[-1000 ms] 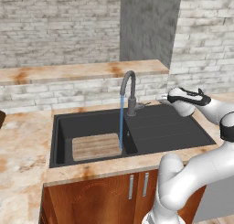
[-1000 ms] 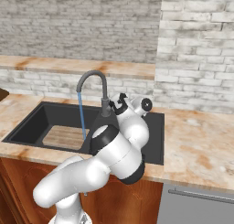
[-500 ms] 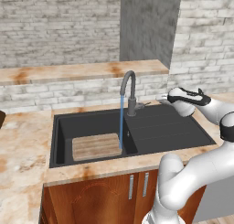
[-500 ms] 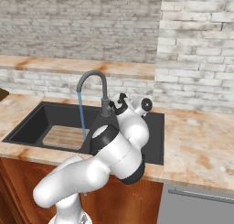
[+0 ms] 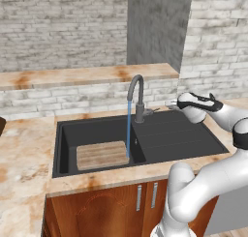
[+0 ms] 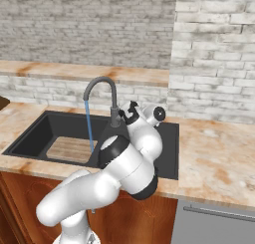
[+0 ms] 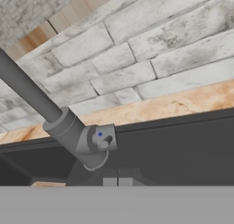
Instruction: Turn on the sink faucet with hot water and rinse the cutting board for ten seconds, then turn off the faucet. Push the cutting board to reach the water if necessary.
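1. Cutting board [image 5: 102, 155]: light wooden board lying flat on the floor of the left, deeper basin of the sink [image 5: 179, 134]; a corner is showing in the hand view [image 7: 47, 185].
2. Water [image 5: 128, 128]: thin light-blue stream running straight down from the spout and landing at the board's right edge.
3. Sink faucet [image 5: 137, 95]: dark grey gooseneck standing at the sink's back rim, spout arching over the left basin; its small side lever [image 7: 105, 143] is pointing toward the camera in the hand view.
4. Gripper [image 5: 172, 104]: hanging just right of the faucet base, apart from the lever, jaws fully closed and grasping nothing.
5. Counter [image 5: 24, 149]: marbled beige surface surrounding the sink.
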Controlling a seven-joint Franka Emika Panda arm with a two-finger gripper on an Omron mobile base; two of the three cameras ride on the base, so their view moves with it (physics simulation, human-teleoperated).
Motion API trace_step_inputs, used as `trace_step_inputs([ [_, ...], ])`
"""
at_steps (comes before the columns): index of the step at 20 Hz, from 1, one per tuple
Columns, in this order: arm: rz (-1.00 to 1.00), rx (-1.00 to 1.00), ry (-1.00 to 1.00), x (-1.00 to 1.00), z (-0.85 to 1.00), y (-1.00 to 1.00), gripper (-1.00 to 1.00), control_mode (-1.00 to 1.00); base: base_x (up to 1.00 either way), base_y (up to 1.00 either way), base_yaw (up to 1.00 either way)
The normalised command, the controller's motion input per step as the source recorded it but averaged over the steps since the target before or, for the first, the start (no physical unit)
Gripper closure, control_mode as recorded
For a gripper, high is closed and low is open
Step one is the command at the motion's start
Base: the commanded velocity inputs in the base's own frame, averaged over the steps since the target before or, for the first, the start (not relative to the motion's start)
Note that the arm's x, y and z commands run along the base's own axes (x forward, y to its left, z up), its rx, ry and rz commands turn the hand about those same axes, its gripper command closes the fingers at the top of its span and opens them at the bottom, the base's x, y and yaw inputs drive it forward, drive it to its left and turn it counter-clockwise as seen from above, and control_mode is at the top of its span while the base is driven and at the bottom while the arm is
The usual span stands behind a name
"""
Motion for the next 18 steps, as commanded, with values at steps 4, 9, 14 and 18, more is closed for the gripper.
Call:
trace_step_inputs([
  [4,0.00,0.00,0.00,0.19,-0.04,0.00,1.00,-1.00,0.00,0.00,0.00],
  [9,0.00,0.00,0.00,0.27,-0.13,-0.01,1.00,-1.00,0.00,0.00,0.00],
  [14,0.00,0.00,0.00,0.31,-0.22,-0.01,1.00,-1.00,0.00,0.00,0.00],
  [18,0.00,-0.01,0.00,0.19,-0.20,0.00,1.00,-1.00,0.00,0.00,0.00],
])
